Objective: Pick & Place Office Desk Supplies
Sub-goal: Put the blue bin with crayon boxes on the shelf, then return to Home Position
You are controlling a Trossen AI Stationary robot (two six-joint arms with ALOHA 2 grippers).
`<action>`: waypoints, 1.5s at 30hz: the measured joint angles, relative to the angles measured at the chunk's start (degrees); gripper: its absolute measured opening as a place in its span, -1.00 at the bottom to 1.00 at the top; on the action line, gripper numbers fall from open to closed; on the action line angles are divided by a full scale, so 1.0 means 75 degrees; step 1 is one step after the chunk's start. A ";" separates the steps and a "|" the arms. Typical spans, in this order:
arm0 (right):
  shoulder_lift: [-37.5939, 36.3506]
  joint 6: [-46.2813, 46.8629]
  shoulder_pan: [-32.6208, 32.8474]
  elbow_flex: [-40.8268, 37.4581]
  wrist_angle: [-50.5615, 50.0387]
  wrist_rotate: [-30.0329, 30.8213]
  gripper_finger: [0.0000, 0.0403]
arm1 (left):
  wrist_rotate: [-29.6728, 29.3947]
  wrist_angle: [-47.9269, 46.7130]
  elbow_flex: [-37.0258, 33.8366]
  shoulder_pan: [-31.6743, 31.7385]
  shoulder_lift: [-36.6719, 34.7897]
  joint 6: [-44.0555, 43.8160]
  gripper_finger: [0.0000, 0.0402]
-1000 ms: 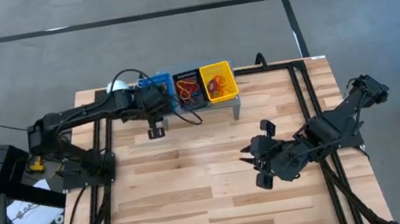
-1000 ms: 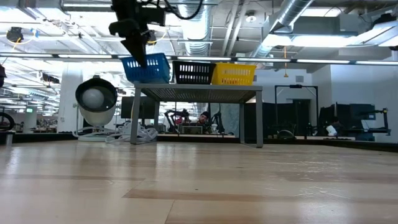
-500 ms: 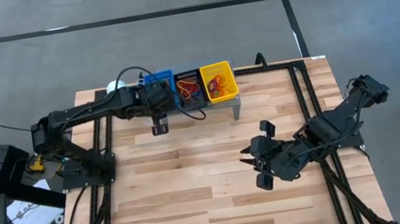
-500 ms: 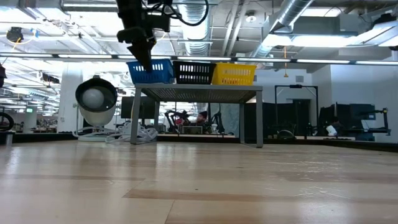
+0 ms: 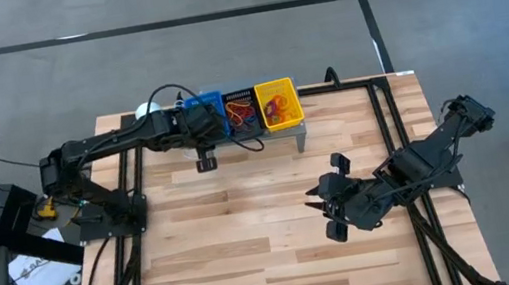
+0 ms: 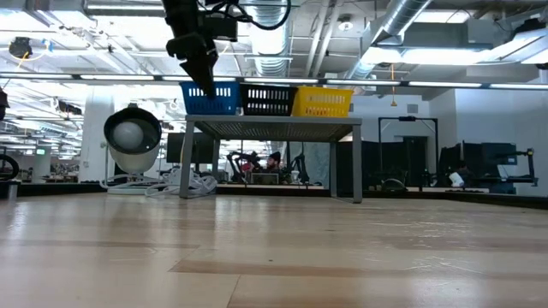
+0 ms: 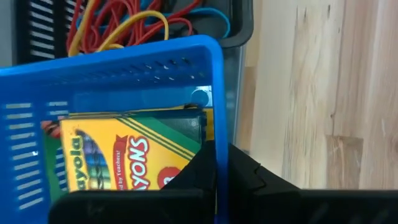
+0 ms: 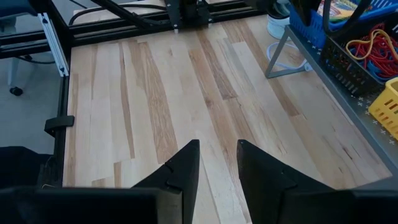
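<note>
The blue bin (image 5: 203,104) stands on the grey perforated shelf (image 6: 274,125) at the table's far edge, beside the black bin (image 5: 241,112) and the yellow bin (image 5: 278,102). A yellow-green crayon box (image 7: 124,155) lies inside the blue bin. Rubber bands (image 7: 124,25) in red, orange and blue fill the black bin, and more (image 5: 276,111) lie in the yellow bin. My left gripper (image 7: 217,152) is over the blue bin's near side, shut on its wall. My right gripper (image 8: 217,158) is open above the bare table on the right (image 5: 331,214). My left gripper pinches the blue bin's near wall (image 7: 217,118), with one finger (image 7: 194,174) inside the bin and the other (image 7: 249,177) outside. It comes from above, slanting down (image 6: 203,79). The bin sits level with its bottom on the shelf, next to the black bin.
A white round device (image 6: 131,133) with a cable stands at the shelf's left end. Black frame rails (image 5: 396,131) run along the table's left and right sides. Bare wooden tabletop (image 5: 247,224) lies between the two arms.
My left gripper has moved toward the table's right and slightly down, carrying the blue bin. The bin was tilted and apart from the black bin; it now stands level on the shelf close against it. The right arm has kept still.
</note>
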 joint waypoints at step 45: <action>0.0000 0.0003 0.0050 0.0000 0.0020 -0.0055 -0.49 | 0.0003 -0.0253 0.0632 -0.0003 -0.0041 0.0000 -0.33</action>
